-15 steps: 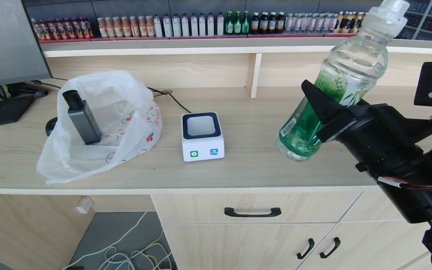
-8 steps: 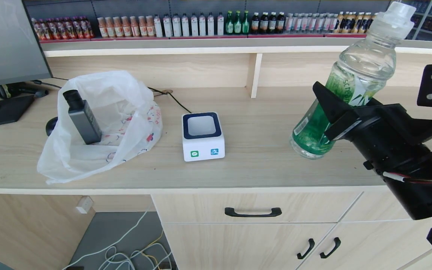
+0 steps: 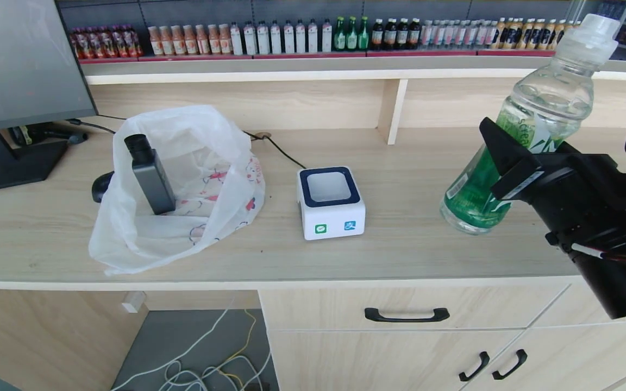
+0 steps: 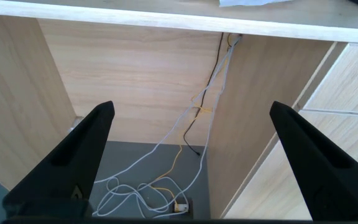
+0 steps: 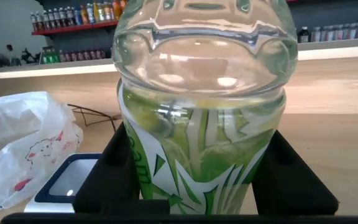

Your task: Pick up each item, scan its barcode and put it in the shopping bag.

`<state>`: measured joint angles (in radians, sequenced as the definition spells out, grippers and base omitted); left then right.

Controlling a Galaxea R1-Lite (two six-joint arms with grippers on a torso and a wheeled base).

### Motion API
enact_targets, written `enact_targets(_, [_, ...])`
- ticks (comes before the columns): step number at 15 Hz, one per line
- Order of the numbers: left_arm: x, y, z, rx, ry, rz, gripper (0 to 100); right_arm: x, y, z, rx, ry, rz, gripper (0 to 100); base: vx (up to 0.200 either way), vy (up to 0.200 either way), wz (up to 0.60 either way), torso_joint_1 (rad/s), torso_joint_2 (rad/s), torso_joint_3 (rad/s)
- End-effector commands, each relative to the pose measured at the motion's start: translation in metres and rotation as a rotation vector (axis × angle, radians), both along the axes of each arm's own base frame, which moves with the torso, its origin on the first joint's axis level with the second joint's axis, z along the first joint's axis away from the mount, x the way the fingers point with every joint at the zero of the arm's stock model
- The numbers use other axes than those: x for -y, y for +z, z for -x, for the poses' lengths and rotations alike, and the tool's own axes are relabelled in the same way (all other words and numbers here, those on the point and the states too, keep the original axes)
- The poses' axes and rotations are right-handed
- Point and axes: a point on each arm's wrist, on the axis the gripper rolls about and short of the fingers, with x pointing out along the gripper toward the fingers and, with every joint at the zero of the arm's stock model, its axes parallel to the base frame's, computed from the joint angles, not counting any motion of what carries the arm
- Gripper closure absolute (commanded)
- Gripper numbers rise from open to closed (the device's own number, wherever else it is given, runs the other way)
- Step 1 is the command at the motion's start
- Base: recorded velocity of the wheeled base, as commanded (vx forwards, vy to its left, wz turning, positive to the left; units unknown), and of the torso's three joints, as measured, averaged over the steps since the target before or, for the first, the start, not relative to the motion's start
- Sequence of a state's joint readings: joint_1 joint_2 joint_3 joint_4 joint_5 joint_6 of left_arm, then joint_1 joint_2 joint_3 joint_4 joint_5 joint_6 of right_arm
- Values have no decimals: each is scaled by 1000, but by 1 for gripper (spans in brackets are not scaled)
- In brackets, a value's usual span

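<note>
Bright, even indoor light from above; faint soft shadows beside scanner (image 3: 330, 202) and shopping bag (image 3: 220, 163) on counter (image 3: 411, 179); white glints on clear upper part of bottle (image 5: 201, 68); dimmer below counter in left wrist view; mild wide-angle bend at head view's edges.

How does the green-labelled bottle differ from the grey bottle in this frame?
The green-labelled bottle is clear plastic with a pale cap; the grey bottle is opaque with a black cap. The green-labelled bottle is rounded, the grey bottle flat-sided. The green-labelled bottle is held tilted in the right gripper above the counter, while the grey bottle stands inside the shopping bag. Both have their caps on.
</note>
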<state>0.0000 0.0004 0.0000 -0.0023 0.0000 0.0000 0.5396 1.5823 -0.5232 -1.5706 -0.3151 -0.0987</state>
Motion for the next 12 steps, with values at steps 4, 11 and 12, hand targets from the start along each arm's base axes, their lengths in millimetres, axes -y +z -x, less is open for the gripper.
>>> enact_targets(4, [0,0,0,1,0,2,0,3,3,0,10,-15,-9,100,0,200,0,4,6,4])
enact_targets(11, [0,0,0,1,0,-5,0,0,-1,5,-18,-14,-37,100,0,143,0,1,2,4])
enact_targets(12, [0,0,0,1,0,-5,0,1,-3,8,-25,-14,-32,100,0,0,0,0,0,0])
